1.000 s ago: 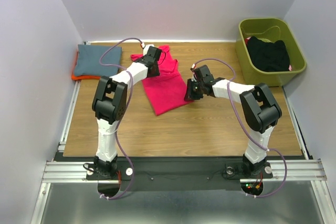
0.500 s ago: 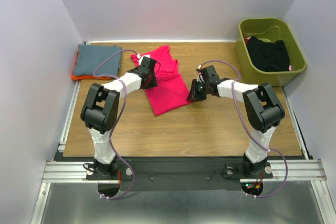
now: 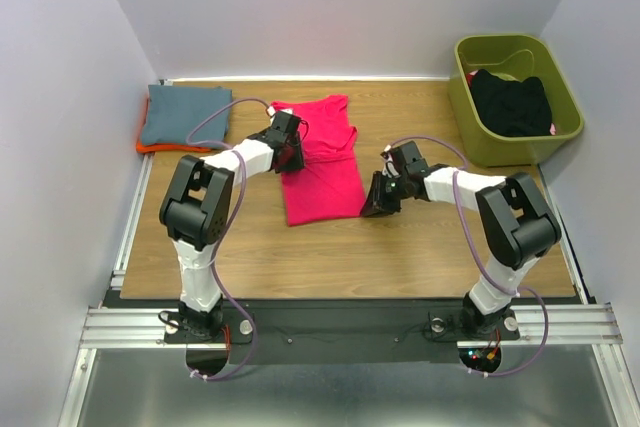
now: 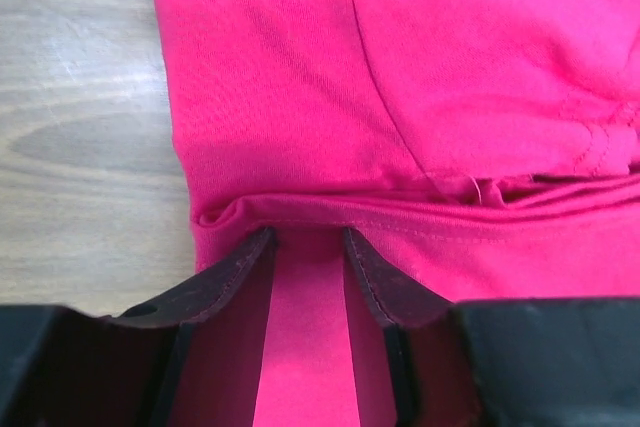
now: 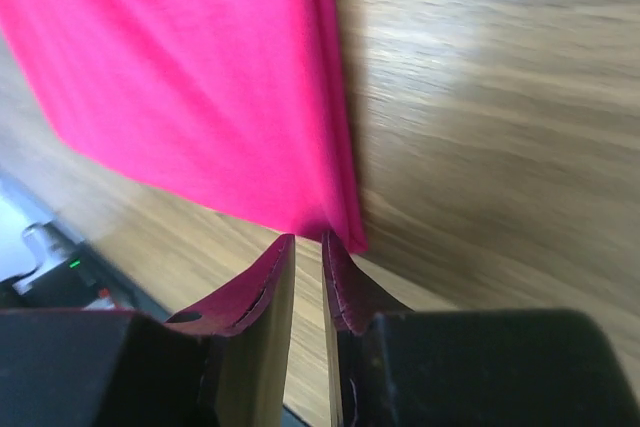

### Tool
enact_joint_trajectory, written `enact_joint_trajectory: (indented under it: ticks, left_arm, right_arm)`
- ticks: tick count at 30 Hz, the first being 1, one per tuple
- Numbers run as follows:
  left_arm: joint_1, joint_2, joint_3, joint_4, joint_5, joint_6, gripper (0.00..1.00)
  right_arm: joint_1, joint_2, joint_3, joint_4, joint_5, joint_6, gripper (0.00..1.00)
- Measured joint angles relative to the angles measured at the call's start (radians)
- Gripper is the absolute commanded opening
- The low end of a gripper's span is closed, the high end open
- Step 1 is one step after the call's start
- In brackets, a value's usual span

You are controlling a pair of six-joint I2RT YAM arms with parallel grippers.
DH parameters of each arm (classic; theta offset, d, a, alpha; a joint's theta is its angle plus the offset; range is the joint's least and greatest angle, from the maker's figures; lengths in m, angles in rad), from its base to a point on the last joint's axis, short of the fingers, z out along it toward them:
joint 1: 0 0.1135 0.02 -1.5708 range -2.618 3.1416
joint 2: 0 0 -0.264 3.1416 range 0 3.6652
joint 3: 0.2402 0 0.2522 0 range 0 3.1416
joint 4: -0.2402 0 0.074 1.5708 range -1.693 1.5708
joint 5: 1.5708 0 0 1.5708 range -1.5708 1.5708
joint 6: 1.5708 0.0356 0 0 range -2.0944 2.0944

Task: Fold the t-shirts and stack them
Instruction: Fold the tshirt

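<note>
Two wrist views alone show left gripper (image 4: 306, 235) opening over pink t-shirt (image 4: 300, 97), right gripper (image 5: 307, 239) narrow at its corner, hold unclear.

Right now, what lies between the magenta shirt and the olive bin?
Bare wooden tabletop separates the magenta shirt from the olive bin; only the right arm's purple cable loops over that stretch. The top view shows this.

Lab booth: white walls (image 3: 350, 7), aluminium rails (image 3: 350, 324)
</note>
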Motion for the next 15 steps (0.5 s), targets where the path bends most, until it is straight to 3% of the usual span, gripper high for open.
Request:
enact_joint_trajectory:
  ticks: [1, 2, 6, 11, 15]
  left_arm:
    - [0.000, -0.014, -0.013, 0.001, 0.008, -0.002, 0.59]
    - [0.000, -0.034, -0.032, -0.004, 0.014, -0.004, 0.62]
    - [0.000, -0.200, -0.161, -0.018, 0.046, -0.030, 0.64]
    - [-0.003, -0.449, -0.312, -0.027, 0.131, -0.060, 0.54]
    - [-0.026, -0.471, -0.386, -0.015, 0.207, -0.076, 0.40]
  right_arm:
    - [0.000, -0.014, 0.000, -0.016, 0.002, -0.006, 0.24]
    - [0.000, -0.020, 0.002, -0.023, 0.003, -0.011, 0.23]
    - [0.000, -0.034, 0.050, -0.056, -0.014, -0.051, 0.24]
    - [0.000, -0.030, 0.117, -0.053, -0.079, -0.101, 0.23]
    - [0.000, 0.006, 0.127, -0.043, -0.113, -0.130, 0.23]
